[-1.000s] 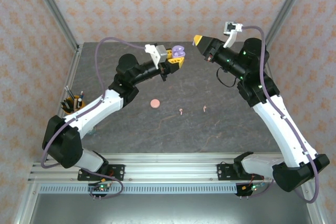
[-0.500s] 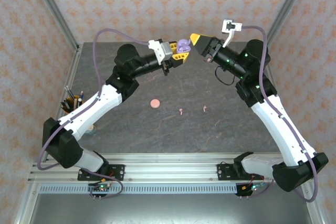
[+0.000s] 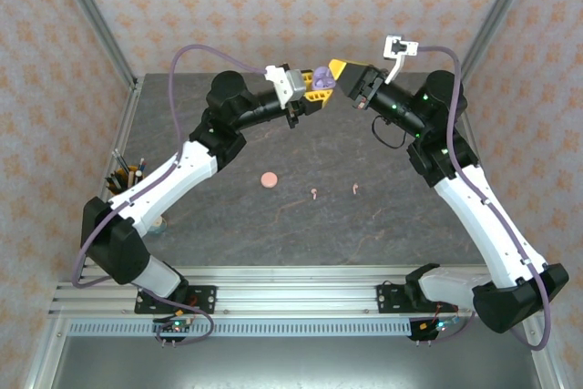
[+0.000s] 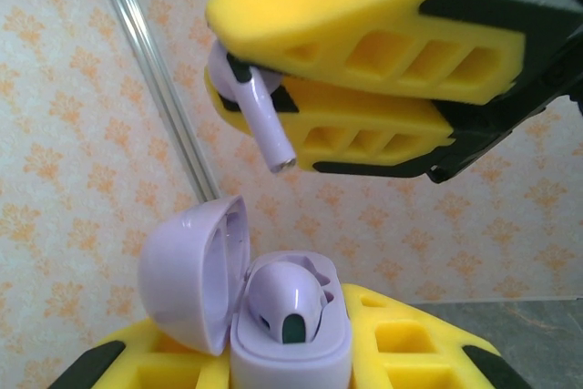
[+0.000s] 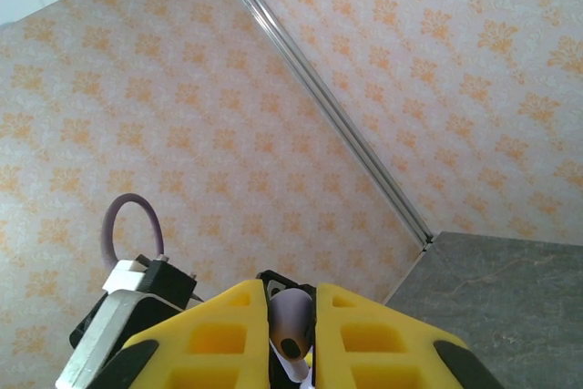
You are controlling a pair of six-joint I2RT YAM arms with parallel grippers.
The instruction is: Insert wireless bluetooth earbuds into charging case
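My left gripper (image 3: 317, 87) is shut on an open lilac charging case (image 4: 291, 353), held high above the table's back. Its lid (image 4: 187, 271) is swung to the left, and one lilac earbud (image 4: 284, 298) sits in the case. My right gripper (image 3: 342, 70) is shut on a second lilac earbud (image 5: 291, 325). In the left wrist view this earbud's stem (image 4: 266, 125) pokes down from the right fingers (image 4: 364, 125), just above the case and apart from it. Two pale pink earbuds (image 3: 313, 193) (image 3: 354, 189) lie on the dark table (image 3: 383, 225).
A round pink case (image 3: 269, 179) lies shut on the table left of the pink earbuds. A cup of pens (image 3: 126, 179) stands at the table's left edge. Patterned walls close in the back and sides.
My left arm has carried the open lilac case to the right, closing the gap to the right gripper. The right gripper with its earbud has shifted slightly left. Both grips are unchanged.
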